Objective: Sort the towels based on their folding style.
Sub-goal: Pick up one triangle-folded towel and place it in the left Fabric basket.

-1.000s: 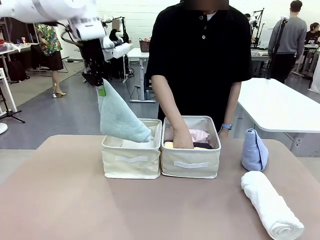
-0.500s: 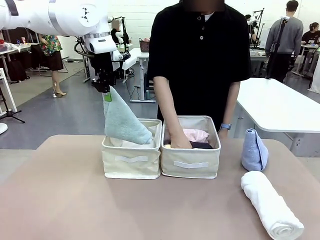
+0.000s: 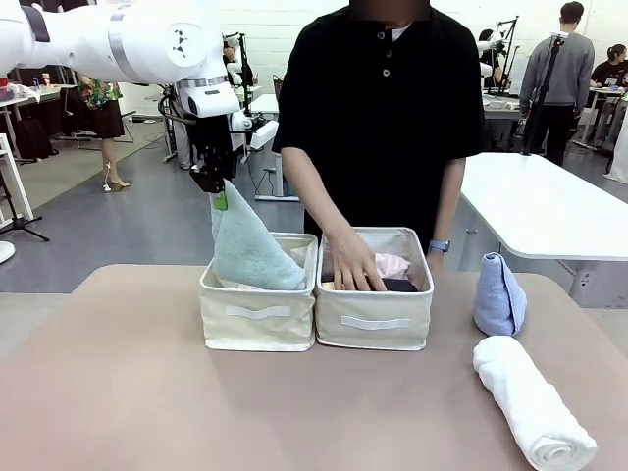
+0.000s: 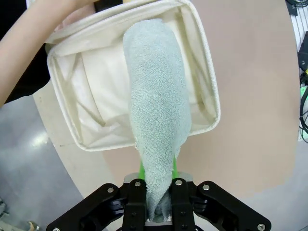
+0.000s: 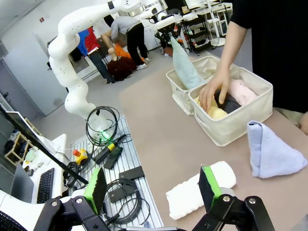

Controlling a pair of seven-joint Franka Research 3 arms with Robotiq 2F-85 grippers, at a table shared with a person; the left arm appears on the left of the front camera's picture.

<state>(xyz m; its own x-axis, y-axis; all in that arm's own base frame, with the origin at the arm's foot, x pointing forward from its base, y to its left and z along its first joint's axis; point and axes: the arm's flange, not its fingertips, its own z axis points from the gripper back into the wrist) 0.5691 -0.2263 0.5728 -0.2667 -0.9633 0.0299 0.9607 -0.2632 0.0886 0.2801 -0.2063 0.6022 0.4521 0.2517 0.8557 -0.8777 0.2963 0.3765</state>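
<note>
My left gripper (image 3: 220,194) is shut on the tip of the pale green cone towel (image 3: 250,253), whose wide end rests inside the left beige bin (image 3: 257,316). From the left wrist, the green towel (image 4: 156,106) hangs from the gripper (image 4: 158,174) into that bin (image 4: 208,86). A person's hand (image 3: 351,267) presses on the yellow and dark grey rolls in the right bin (image 3: 375,322); a pink roll lies beside them. The light blue cone (image 3: 498,294) and the white roll (image 3: 530,397) sit on the table at right. My right gripper (image 5: 153,188) is open, away from the white roll (image 5: 199,190).
The two bins stand side by side at mid-table, with the person standing close behind them. Bare tabletop (image 3: 147,392) lies in front and to the left. The table's right edge is close to the white roll.
My left gripper has moved right and slightly down, standing the green towel more upright inside the left bin. The person's hand has shifted on top of the rolls in the right bin.
</note>
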